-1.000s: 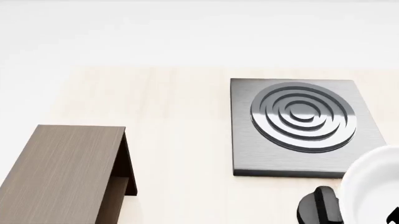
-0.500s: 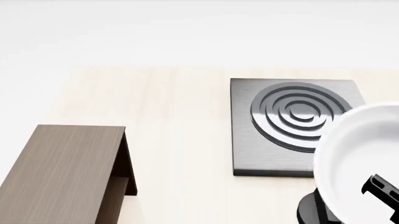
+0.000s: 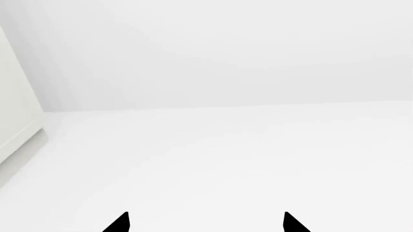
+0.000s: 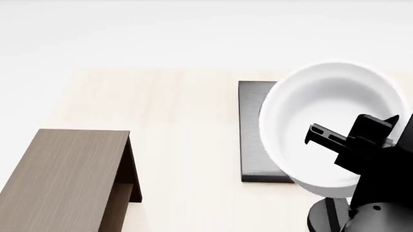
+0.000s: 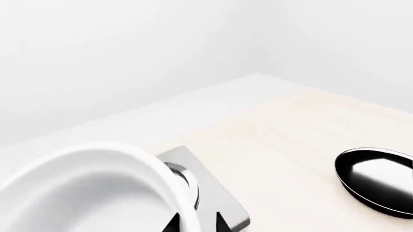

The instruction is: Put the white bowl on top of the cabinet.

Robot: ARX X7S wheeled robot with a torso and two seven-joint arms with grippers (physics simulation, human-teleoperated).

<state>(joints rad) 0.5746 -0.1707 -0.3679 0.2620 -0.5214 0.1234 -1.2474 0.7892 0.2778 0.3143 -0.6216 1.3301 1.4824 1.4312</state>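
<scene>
Above the grey stove plate (image 4: 253, 130), my right claw (image 4: 322, 136) is clamped on the rim of the white bowl (image 4: 322, 104), one finger inside and the bowl lifted clear of the table (image 4: 187, 106). Well apart on my left side sits the brown cabinet (image 4: 61, 179), its flat top bare. My left claw (image 3: 205, 223) shows only two dark fingertips spread apart, seemingly gripping nothing. A black pan (image 5: 377, 186) lies on the table.

Bright, even, diffuse light fills all views; renders are sharp, without blur or edge distortion; the cabinet (image 4: 65, 179) casts a soft shadow at its recessed side; the frying pan (image 5: 379, 180) shows white glare; the white bowl (image 4: 329, 121) shades softly grey inside.
</scene>
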